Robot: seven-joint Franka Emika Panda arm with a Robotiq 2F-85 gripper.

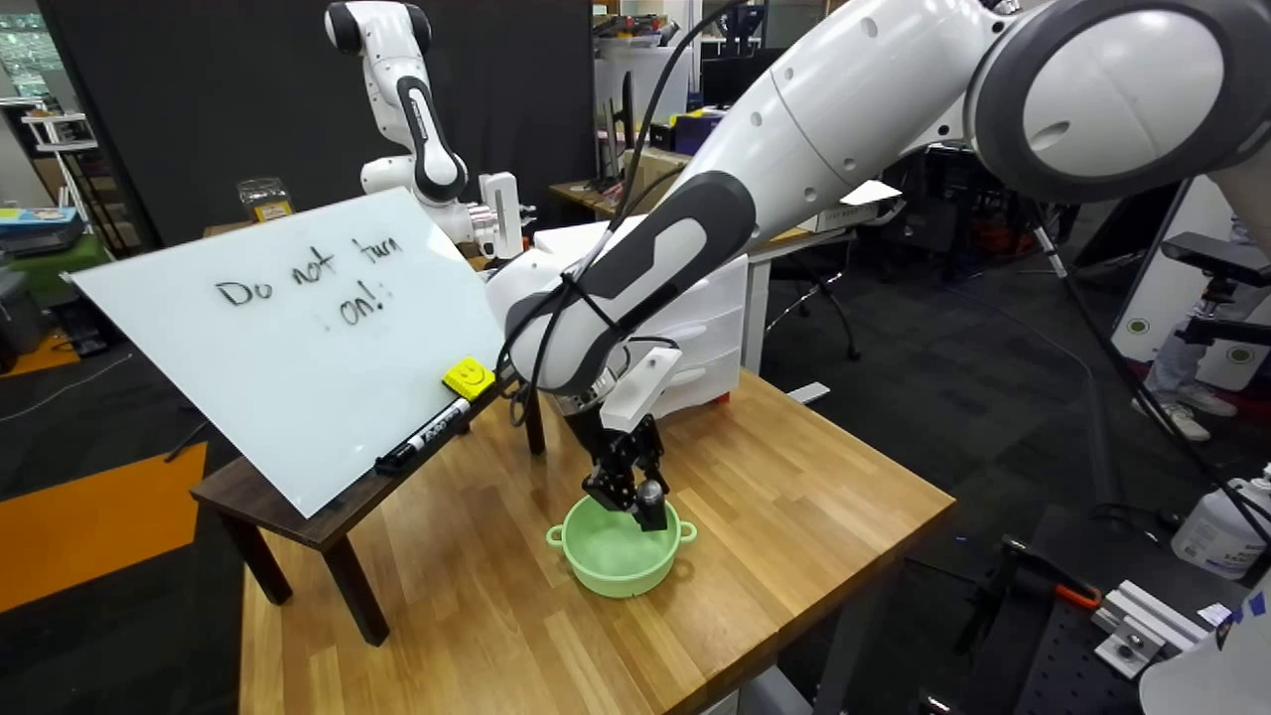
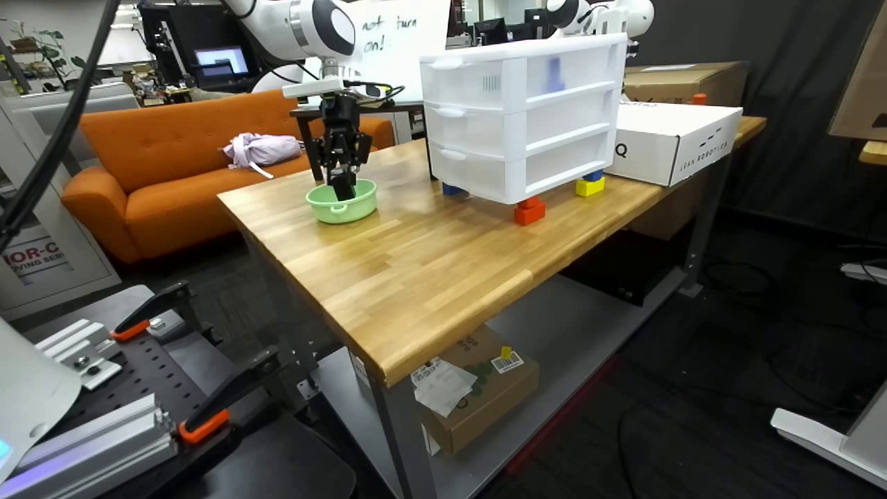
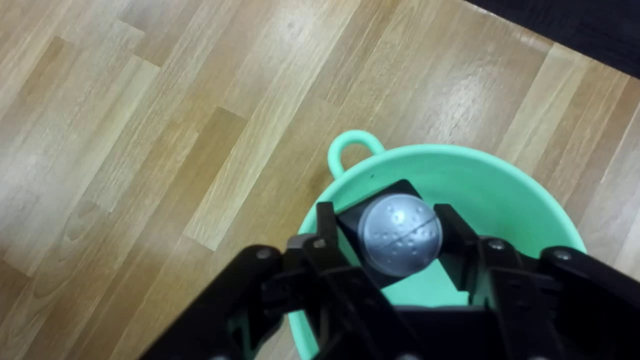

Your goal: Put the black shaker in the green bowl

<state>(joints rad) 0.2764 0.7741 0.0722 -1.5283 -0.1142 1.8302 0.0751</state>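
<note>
black shaker [image 3: 400, 235] held by the gripper [image 3: 384, 225] within the round of the green bowl [image 3: 505, 195]

in the wrist view the gripper reaches in from the bottom edge, its two fingers standing close together, the gap between them about as wide as the shaker, which they grip from left and right. the shaker sits directly between the fingertips, a little right of and below the middle of the frame, its dotted silver cap facing the camera and its black body showing to the upper left of the cap. the bowl spreads across the lower right, one looped handle at its upper left, and the shaker is on the side toward that handle.

in an exterior view the shaker shows at the gripper's lower end, just below the middle of the frame and inside the outline of the rim (whether its base touches the bottom of the bowl is hard to make out). in both exterior views the bowl stands on the wooden table [image 2: 416, 277]. at the left of an exterior view, a whiteboard [image 1: 248, 367] reads "do not turn on!"; an orange sofa [image 2: 187, 156] is at the upper left in an exterior view.
</note>
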